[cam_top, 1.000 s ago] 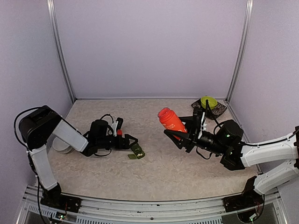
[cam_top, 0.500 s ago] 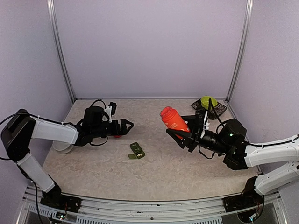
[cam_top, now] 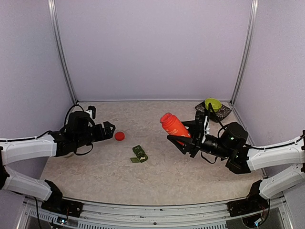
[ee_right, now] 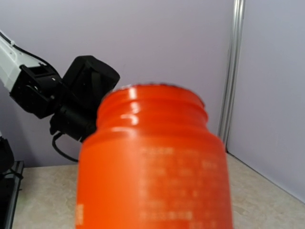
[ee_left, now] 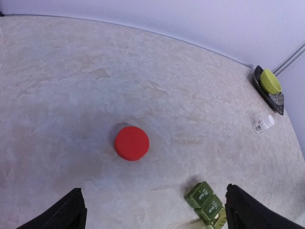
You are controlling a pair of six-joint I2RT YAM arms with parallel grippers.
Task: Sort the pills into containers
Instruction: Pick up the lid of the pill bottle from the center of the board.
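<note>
**While the right arm grips the bottle, the pill strip lies mid-table**

Near the middle of the table, the containers (cam_top: 139, 153) lie flat, a dark green strip with pale marks on its lids, apart from both arms. Beyond it to the right, the right gripper (cam_top: 185, 133) is clamped around an orange bottle (cam_top: 172, 124), lifted and tilted, its threaded neck uncapped. To the left a red cap (cam_top: 119, 136) rests just in front of the left gripper (cam_top: 108, 131), whose jaws stand wide and hold nothing. In the far right corner a yellow-green bowl (cam_top: 213, 103) sits on a dark tray (cam_top: 224, 113).
</note>
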